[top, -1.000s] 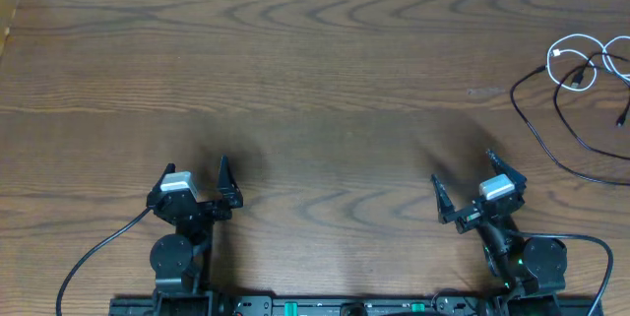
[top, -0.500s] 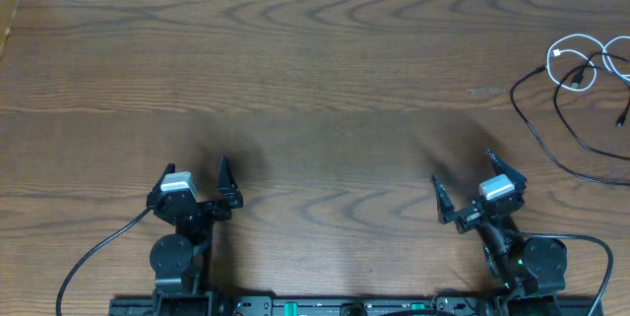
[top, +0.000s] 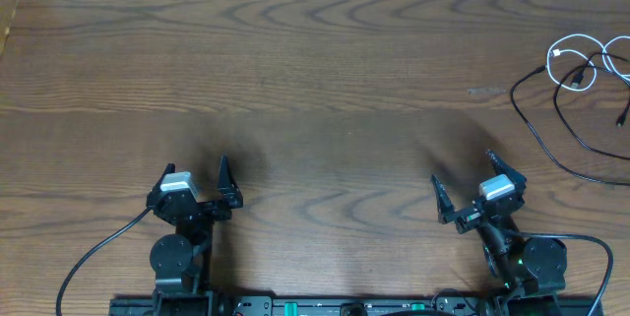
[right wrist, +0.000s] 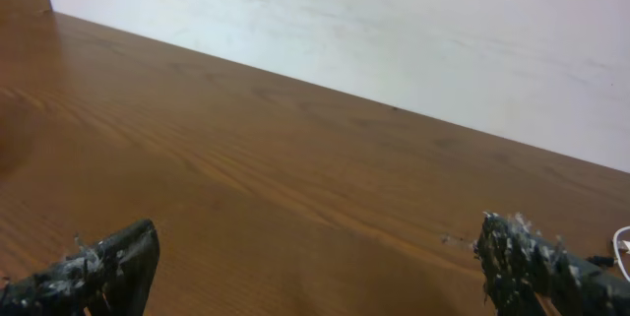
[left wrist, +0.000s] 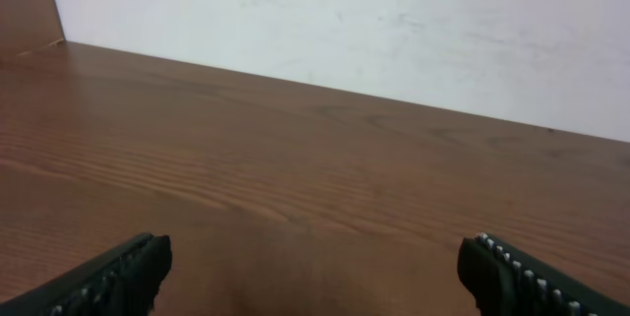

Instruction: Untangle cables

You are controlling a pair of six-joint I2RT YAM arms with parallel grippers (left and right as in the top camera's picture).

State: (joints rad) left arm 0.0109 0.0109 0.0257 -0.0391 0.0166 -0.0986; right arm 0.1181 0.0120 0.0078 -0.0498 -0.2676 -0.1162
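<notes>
The cables lie in a tangle at the table's far right edge in the overhead view. A white cable (top: 577,78) is coiled in small loops, and a thin black cable (top: 536,134) curves out below it toward the right edge. My left gripper (top: 194,180) (left wrist: 315,262) rests near the front left, open, with only bare wood between its fingers. My right gripper (top: 463,171) (right wrist: 315,247) stands at the front right, also open and empty, well short of the tangle. A sliver of the white cable (right wrist: 623,246) shows at the right wrist view's edge.
The wooden table (top: 315,90) runs back to a white wall (left wrist: 394,21). Thicker black arm wires (top: 94,257) curve from both grippers' wrists down to the front edge.
</notes>
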